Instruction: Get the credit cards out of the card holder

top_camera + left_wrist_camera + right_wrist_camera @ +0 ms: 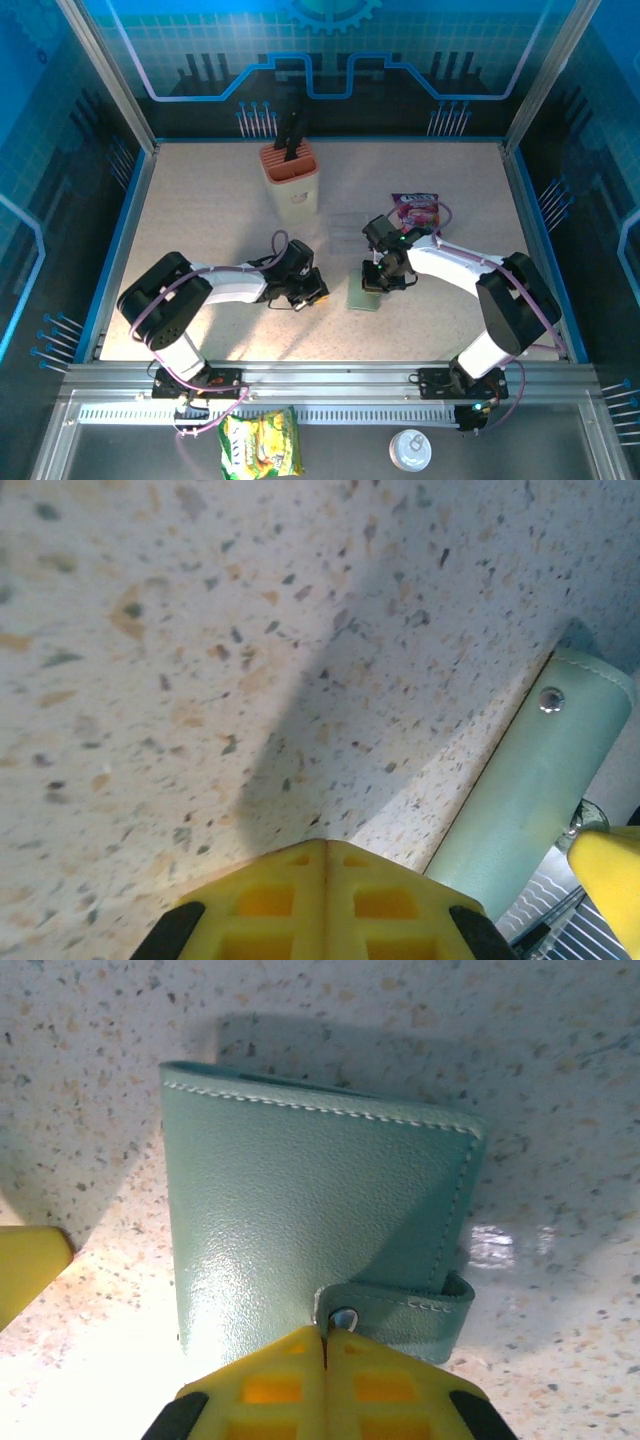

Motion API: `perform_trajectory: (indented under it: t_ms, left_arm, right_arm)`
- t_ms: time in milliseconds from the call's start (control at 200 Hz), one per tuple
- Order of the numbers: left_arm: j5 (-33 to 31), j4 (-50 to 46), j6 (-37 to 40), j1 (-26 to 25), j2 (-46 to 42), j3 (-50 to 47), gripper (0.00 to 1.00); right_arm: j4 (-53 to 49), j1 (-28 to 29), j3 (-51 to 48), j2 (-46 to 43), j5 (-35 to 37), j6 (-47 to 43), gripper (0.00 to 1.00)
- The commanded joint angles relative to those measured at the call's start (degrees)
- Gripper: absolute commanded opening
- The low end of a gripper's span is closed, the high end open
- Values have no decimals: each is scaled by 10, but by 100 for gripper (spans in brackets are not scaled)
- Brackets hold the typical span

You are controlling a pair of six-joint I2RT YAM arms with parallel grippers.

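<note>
card holder (310, 1210) lies snapped shut, so opening comes first. right gripper (325, 1338), closed and empty, at its strap (425, 1308), 3 o'clock; left gripper (325, 852) closed, 9 o'clock. next, unsnap it.

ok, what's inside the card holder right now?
Card holder is folded shut, with its snap strap fastened. The green outer cover is visible; whatever is inside is hidden by it.

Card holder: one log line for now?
card holder: closed, strap snapped | right gripper: shut at strap | left gripper: shut, beside holder
</note>
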Motion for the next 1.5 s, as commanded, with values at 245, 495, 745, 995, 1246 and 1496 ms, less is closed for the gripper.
perform_trajectory:
  t_ms: [245,495,745,995,1246,1496]
  left_arm:
    - [3,-110,22,0,-62,41,0]
    - [23,-67,6,-1,-74,-1,0]
    - [70,24,-7,-5,-32,-25,0]
    - [87,60,-18,-5,-9,-36,0]
    - [63,18,-24,19,-5,-78,0]
    - [48,0,-7,37,17,-108,0]
  right_arm:
    - [49,75,36,19,-64,44,0]
    - [88,94,35,48,-91,35,0]
    - [101,97,22,52,-94,33,0]
    - [105,98,14,55,-92,32,0]
    - [27,98,23,34,-15,36,0]
    - [-32,88,23,23,37,29,0]
